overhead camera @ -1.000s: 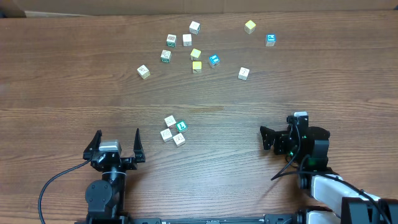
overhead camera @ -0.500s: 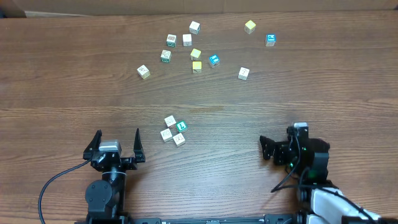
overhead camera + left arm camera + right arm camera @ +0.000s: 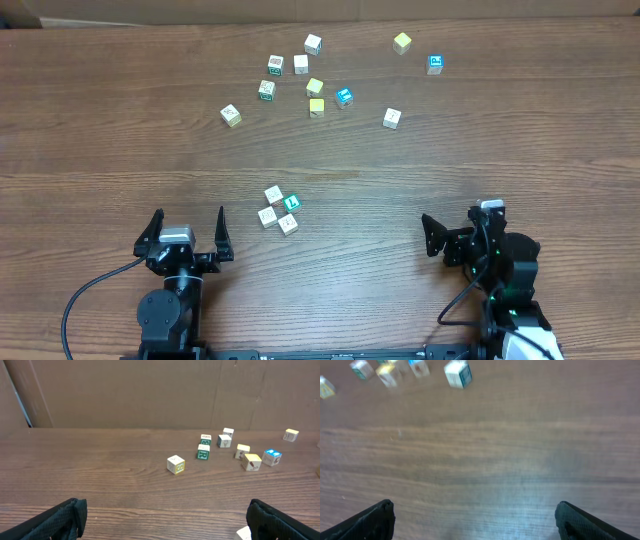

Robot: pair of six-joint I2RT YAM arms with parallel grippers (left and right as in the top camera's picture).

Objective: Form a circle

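We look down on a wooden table point(image 3: 120, 150) with both arms at its 6 o'clock edge. The circle point(image 3: 279, 209) lies a little toward 6 o'clock from the table's middle. It is four small whitish cubes packed close around a tiny gap, and the green-faced cube point(image 3: 291, 203) is on its 2 o'clock side. Neither arm touches it.

The left tool point(image 3: 189, 215) is at about 8 o'clock from the circle. Its jaws are spread wide and hold nothing, with bare wood between them. The left wrist view shows the same tool point(image 3: 165, 520) with a dark finger point(image 3: 57, 521) at each lower corner, and the loose cubes lie far off toward 12 o'clock.

The right tool point(image 3: 456, 226) is well apart from the circle, at about 4 o'clock from it. It is also spread wide and holds nothing. Its own camera view of the tool point(image 3: 475, 517) shows only wood grain between the fingers, with a few blurred cubes along the top edge.

The loose cubes are scattered toward 12 o'clock, well clear of the circle:
- a yellow cube point(image 3: 402, 42) and a blue cube point(image 3: 435, 63) at about 1 o'clock;
- a second blue cube point(image 3: 344, 96) beside two yellow ones point(image 3: 316, 96);
- a lone white cube point(image 3: 231, 115) at 11 o'clock.
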